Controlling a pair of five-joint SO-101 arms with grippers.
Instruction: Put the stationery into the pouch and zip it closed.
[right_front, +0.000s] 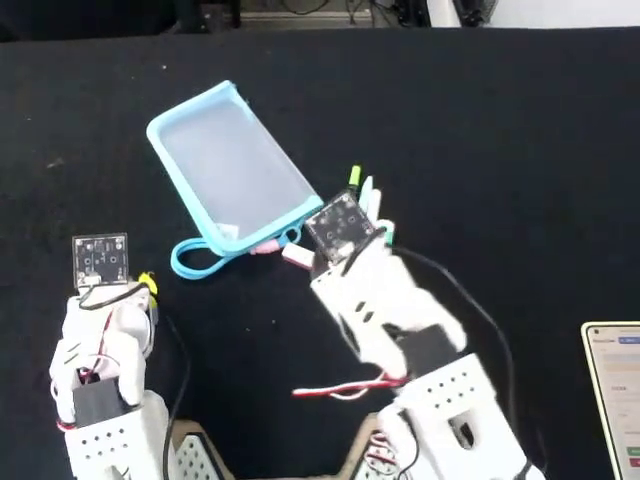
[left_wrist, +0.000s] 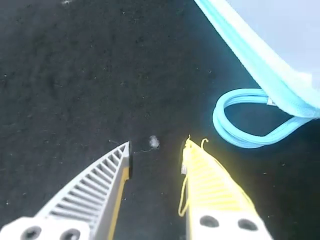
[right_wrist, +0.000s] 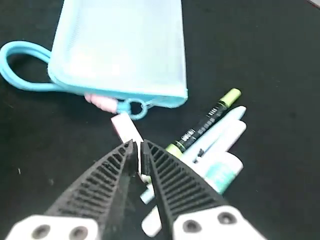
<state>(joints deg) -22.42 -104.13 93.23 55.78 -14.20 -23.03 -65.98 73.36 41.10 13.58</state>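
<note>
Looking at this from where I'm standing, I'd say the job has barely started. The pouch (right_front: 230, 165) is lying flat on the black table (right_front: 500, 150) and looks empty to me. The pens (right_front: 365, 190) are all in a little bundle on the table just beside the pouch's near corner, not inside it. There's a green-capped marker (right_wrist: 205, 125) in there plus a few white and teal ones. The right gripper (right_wrist: 136, 150) has its jaws pinched together over a small white block (right_wrist: 124, 127), right by the ring at the pouch's corner. My guess is that's a loose eraser, not part of the pouch. I honestly can't tell whether the zip is open or not. The left gripper (left_wrist: 155, 150) hangs over bare table with its jaws apart, holding nothing, near the blue strap loop (left_wrist: 240, 120) but not touching it. So nothing is ticked off yet: the pouch has to be opened, every pen has to go in, and then it gets zipped shut. That flimsy pouch will probably slide if nobody pins it down.
</note>
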